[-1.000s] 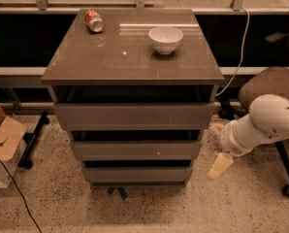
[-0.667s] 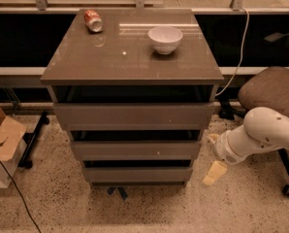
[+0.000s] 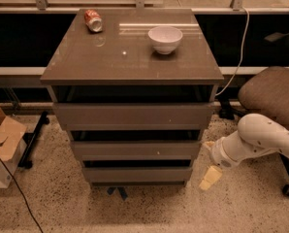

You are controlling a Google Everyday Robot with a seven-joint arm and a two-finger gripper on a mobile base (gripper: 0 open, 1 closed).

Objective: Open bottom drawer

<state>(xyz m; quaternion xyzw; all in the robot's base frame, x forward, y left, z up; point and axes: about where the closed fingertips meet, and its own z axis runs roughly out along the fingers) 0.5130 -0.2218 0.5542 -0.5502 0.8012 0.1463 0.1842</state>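
The bottom drawer (image 3: 137,174) is the lowest of three grey-brown fronts on the cabinet (image 3: 86,62); it has no handle and looks pushed in, with a dark gap above it. My gripper (image 3: 210,174) hangs from the white arm (image 3: 253,139) just right of the cabinet's lower right corner, near floor level. One pale finger (image 3: 211,176) points down beside the bottom drawer's right end, apart from it.
A white bowl (image 3: 165,39) and a tipped red can (image 3: 92,20) sit on the cabinet top. A brown office chair (image 3: 273,93) stands at the right behind the arm. A cardboard box (image 3: 1,140) sits on the speckled floor at the left. A cable (image 3: 239,52) hangs behind.
The arm and gripper have dropped lower and moved left, closer to the cabinet's lower right corner. The drawers have not moved.
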